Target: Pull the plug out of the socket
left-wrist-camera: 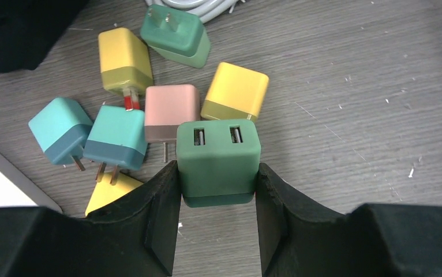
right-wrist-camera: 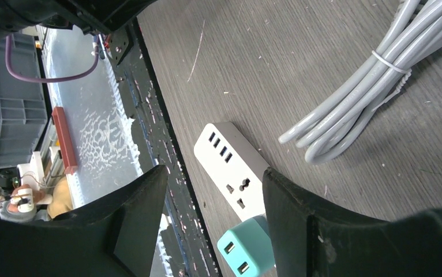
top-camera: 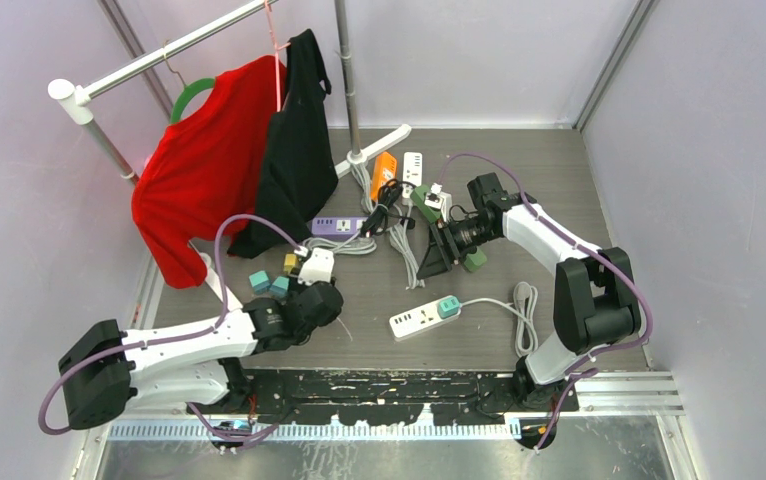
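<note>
Left wrist view: we record the left gripper point(left-wrist-camera: 217, 170) clamped on a dark green adapter point(left-wrist-camera: 218, 158), two ports showing. Just beyond it lie loose adapters point(left-wrist-camera: 172, 107), yellow, pink and teal, crowded together on the table point(left-wrist-camera: 351, 115). Further right, near the front edge, the white power strip point(top-camera: 414, 321) carries the teal plug point(top-camera: 447, 306), seated in its right end. The right gripper point(right-wrist-camera: 214, 173) hangs farther back, jaws parted, holding nothing. A bundled grey cable point(right-wrist-camera: 357, 86) lies right of the strip.
</note>
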`<control>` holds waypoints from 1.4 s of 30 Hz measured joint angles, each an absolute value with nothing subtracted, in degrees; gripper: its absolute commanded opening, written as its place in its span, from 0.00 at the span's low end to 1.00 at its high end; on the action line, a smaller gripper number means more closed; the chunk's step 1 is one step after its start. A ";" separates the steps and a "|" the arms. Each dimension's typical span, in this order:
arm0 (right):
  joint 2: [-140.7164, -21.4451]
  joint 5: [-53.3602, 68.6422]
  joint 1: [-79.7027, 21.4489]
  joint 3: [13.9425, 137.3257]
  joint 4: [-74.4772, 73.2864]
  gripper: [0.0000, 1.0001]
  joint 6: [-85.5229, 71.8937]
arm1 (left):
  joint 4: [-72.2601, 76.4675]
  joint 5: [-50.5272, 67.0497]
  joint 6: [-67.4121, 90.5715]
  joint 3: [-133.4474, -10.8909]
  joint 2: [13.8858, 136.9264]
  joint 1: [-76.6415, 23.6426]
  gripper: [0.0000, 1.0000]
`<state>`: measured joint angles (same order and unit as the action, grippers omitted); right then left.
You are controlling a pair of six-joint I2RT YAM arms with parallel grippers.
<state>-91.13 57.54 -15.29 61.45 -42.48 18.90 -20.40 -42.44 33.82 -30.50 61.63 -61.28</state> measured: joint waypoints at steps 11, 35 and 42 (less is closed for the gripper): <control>-91.13 57.54 -15.27 61.45 -42.52 0.66 19.53 | -20.51 -41.56 36.16 -30.11 62.46 -54.68 0.04; -91.13 57.52 -15.27 61.45 -42.76 0.66 21.12 | -21.52 -40.21 39.83 -29.54 65.56 -50.63 0.27; -91.13 57.52 -15.27 61.45 -43.40 0.66 21.96 | -21.71 -40.21 40.07 -29.54 65.54 -50.48 0.40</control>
<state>-91.13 57.52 -15.27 61.45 -43.40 21.96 -21.71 -40.21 40.07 -29.54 65.54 -50.48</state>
